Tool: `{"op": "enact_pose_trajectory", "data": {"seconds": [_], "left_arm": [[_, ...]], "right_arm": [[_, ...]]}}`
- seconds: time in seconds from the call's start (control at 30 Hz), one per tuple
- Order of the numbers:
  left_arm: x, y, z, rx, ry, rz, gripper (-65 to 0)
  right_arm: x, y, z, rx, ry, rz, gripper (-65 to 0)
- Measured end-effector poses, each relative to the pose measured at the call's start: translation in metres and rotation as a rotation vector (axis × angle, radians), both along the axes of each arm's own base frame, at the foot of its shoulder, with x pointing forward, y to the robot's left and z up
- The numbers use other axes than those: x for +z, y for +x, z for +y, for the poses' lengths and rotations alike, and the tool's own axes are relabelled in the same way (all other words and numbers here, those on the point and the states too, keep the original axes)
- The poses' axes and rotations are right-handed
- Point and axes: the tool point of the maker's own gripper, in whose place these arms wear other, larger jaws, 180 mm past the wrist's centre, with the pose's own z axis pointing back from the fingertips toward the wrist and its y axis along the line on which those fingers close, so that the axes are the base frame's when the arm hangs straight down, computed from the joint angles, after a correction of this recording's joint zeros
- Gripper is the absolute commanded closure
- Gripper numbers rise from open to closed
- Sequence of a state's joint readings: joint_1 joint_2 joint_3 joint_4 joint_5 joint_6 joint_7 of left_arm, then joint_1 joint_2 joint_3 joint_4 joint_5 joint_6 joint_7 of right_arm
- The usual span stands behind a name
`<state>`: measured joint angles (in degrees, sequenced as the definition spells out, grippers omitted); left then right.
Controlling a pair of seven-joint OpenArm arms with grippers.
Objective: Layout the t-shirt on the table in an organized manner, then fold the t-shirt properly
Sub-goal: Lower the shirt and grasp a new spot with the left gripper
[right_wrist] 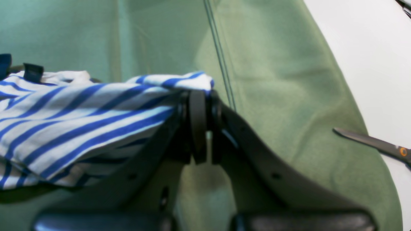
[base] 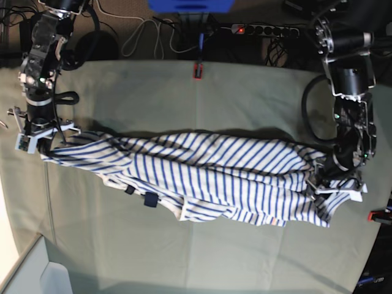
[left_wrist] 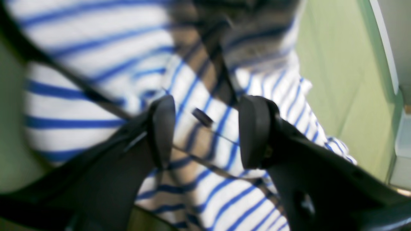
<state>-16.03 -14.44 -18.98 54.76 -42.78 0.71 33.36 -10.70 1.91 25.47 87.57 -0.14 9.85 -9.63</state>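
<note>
The t-shirt, white with blue stripes, lies stretched in a long rumpled band across the table. At its left end in the base view, my right gripper holds an edge. The right wrist view shows that gripper shut on a corner of the t-shirt, lifted off the table. My left gripper sits at the shirt's other end. In the left wrist view its fingers stand apart over the striped t-shirt, with the cloth just beneath them. Two dark tags show on the near edge.
Scissors lie off the table's cloth edge beside my right gripper. Red clamps mark the far edge and the right edge. A power strip and cables lie beyond the far edge. A pale bin sits at the near left corner.
</note>
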Motion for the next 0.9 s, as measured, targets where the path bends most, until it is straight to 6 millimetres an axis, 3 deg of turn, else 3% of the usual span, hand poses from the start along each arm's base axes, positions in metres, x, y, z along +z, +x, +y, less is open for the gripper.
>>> {"op": "enact_pose_trajectory", "data": {"seconds": [0.27, 0.53, 0.73, 0.9], "left_arm": [[0.011, 0.001, 0.012, -0.001, 0.034, -0.021, -32.6], [0.005, -0.003, 0.006, -0.004, 0.022, -0.008, -32.6], [-0.021, -0.014, 0.009, 0.017, -0.004, 0.070, -32.6], [-0.016, -0.007, 0.008, 0.015, -0.010, 0.055, -32.5]], "right_arm": [[0.000, 0.000, 0.000, 0.000, 0.000, 0.001, 0.0], [0.000, 0.000, 0.000, 0.000, 0.000, 0.001, 0.0], [0.000, 0.000, 0.000, 0.000, 0.000, 0.000, 0.0], [0.000, 0.000, 0.000, 0.000, 0.000, 0.000, 0.0]]}}
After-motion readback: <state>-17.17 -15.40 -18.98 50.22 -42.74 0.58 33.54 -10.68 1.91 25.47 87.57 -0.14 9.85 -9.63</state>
